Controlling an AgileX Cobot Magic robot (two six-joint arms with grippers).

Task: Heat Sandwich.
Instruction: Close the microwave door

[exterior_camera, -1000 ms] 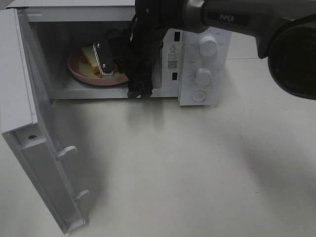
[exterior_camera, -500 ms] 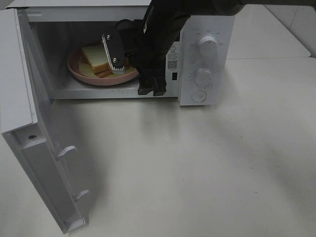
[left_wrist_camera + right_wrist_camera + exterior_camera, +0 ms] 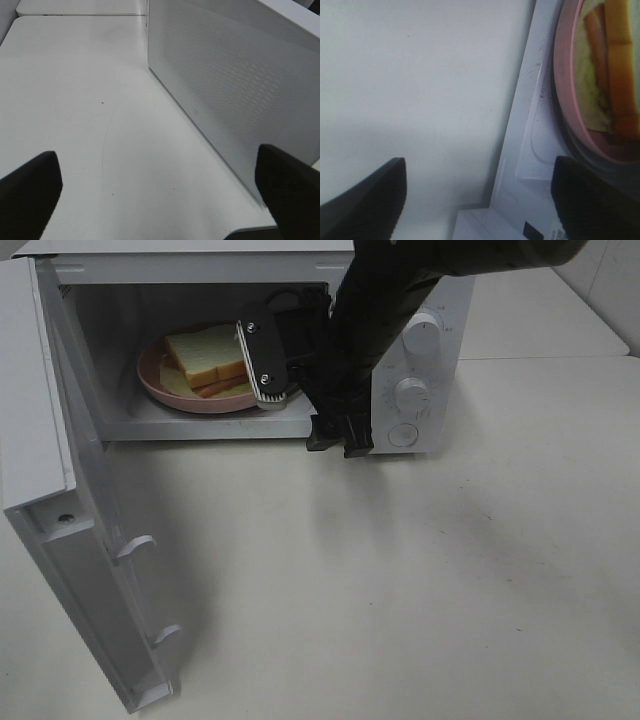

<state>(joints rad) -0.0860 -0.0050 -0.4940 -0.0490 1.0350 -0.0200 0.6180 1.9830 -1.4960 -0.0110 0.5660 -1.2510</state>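
The loading looks done: the sandwich point(image 3: 208, 352) lies on its pink plate point(image 3: 160, 388) inside the microwave point(image 3: 150, 267), near the front of the cavity floor. It is free of any grip. The right gripper point(image 3: 303, 418) hovers at the mouth of the cavity, at about four o'clock from the sandwich. Its jaws are spread and hold nothing, one finger just over the sill near the plate's rim and the other out over the table point(image 3: 450, 570). The right wrist view agrees, with only bare table and the plate's edge point(image 3: 565, 85) between the two fingers. By my reckoning, what is left is to shut the door point(image 3: 60, 490) and then set the heating going at the knobs point(image 3: 422, 335). These sit at three o'clock from the cavity, above a round button point(image 3: 403, 435). The door hangs wide open at about eight o'clock from the plate, its handle point(image 3: 135, 548) facing the table. The main obstacle is the right arm itself, which crosses the doorway and partly hides the control panel; I judge it must clear before the door can swing. The left gripper point(image 3: 157, 195) is also spread wide and empty, beside a white perforated panel point(image 3: 225, 85), and I cannot tell whether that is the door or the side wall.
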